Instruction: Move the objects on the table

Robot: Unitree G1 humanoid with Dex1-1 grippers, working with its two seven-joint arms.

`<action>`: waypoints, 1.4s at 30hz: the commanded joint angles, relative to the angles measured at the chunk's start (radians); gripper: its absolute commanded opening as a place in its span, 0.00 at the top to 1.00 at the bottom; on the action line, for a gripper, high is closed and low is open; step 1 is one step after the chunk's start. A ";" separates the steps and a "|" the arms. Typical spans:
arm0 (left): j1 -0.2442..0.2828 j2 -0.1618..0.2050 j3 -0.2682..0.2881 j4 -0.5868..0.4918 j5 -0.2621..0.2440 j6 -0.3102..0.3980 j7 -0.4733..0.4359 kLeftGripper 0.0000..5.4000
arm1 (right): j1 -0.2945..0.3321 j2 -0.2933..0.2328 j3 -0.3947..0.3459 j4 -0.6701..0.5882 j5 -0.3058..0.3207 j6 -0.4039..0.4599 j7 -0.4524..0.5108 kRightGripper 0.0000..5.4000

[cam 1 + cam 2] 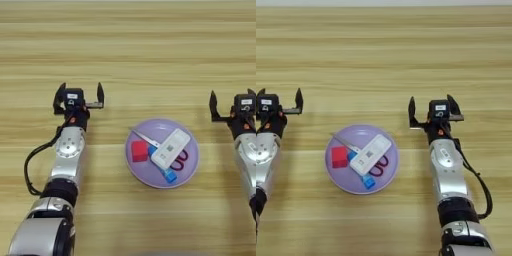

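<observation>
All 4 objects, white remote (170, 148), red cube (139, 151), blue glue stick (169, 175) and scissors (180, 158), lie on the purple plate (187, 171); nothing looks left to move. Left pincer (80, 95) and right pincer (430, 110) hover beside the plate over the counter (128, 50), fingers apart, holding nothing.

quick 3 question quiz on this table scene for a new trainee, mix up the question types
1. True or false: the red cube lies on the bare table.
2. What rests on top of the scissors and the blue glue stick? A) the white remote-like device B) the red cube C) a gripper
3. Fill in: the left gripper and right gripper are both ____, one on each side of the purple plate.

Key: 1 false, it is on the plate. 2 A. 3 open.
</observation>
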 commanded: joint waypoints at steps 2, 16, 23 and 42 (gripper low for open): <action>0.023 -0.001 0.004 -0.048 -0.007 0.023 -0.001 0.00 | 0.013 -0.002 -0.001 -0.026 0.004 0.032 0.003 0.01; 0.023 -0.013 -0.015 -0.057 0.016 0.018 0.010 0.00 | 0.025 -0.039 0.087 -0.009 -0.093 -0.018 0.053 0.01; 0.031 -0.032 -0.026 -0.078 0.032 0.026 0.032 0.00 | 0.050 -0.130 0.169 -0.060 -0.184 -0.038 0.143 0.01; 0.025 -0.057 -0.047 -0.090 0.054 0.044 0.079 0.00 | 0.189 -0.385 0.282 -0.297 -0.288 -0.078 0.410 0.01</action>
